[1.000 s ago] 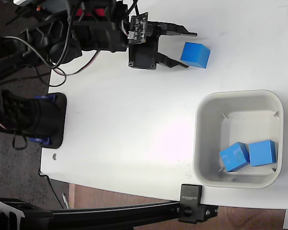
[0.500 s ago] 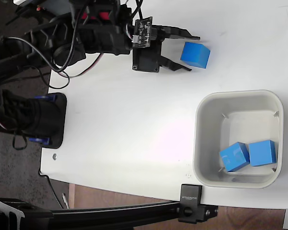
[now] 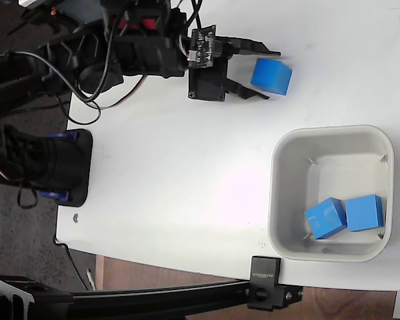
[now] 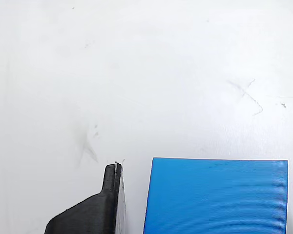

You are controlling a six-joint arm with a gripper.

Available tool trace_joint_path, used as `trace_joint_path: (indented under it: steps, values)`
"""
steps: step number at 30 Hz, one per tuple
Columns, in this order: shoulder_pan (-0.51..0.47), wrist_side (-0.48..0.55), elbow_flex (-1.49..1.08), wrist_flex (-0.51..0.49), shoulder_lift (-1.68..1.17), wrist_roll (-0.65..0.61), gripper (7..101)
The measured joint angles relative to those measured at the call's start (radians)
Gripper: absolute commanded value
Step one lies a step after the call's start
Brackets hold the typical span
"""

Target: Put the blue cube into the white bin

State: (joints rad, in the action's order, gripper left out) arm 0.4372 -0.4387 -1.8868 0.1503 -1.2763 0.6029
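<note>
The blue cube [image 3: 271, 76] sits on the white table [image 3: 187, 173] near the top of the fixed view, above the white bin [image 3: 280, 200] and well apart from it. Table top is plain matte white w/ a few faint scuffs and scratches (clearer in the wrist view); its left edge drops off to a dark floor area w/ tangled black cables [image 3: 87, 93]. A black clamp base [image 3: 63, 167] grips that left edge, and a black bracket [image 3: 267, 283] on a dark rail sits at the bottom edge, just below the bin.

Inside the bin, two more blue cubes [image 3: 345, 215] lie side by side, touching, toward its lower right part. Nothing stands btwn the loose cube and the bin.

The gripper [image 3: 270, 71] comes in from the left, jaws spread wide, one finger above the cube's left end and the other below it; can't tell if either touches. In the wrist view one black fingertip [image 4: 100, 207] is just left of the cube [image 4: 217, 195], a thin gap showing.

Cube itself: bright blue, plain faces, sharp edges, fine ridged lines across its top up close.
</note>
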Motion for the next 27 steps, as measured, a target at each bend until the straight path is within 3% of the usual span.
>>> trace_joint_path:
  steps: [10, 19, 27]
  values:
    - [0.0, 0.0, -0.002, -0.005, 0.002, 0.0, 99.2]
    - [0.002, -0.009, -0.002, -0.005, 0.006, -0.003, 53.0]
    - [0.002, -0.02, -0.002, 0.005, 0.006, -0.037, 44.6]
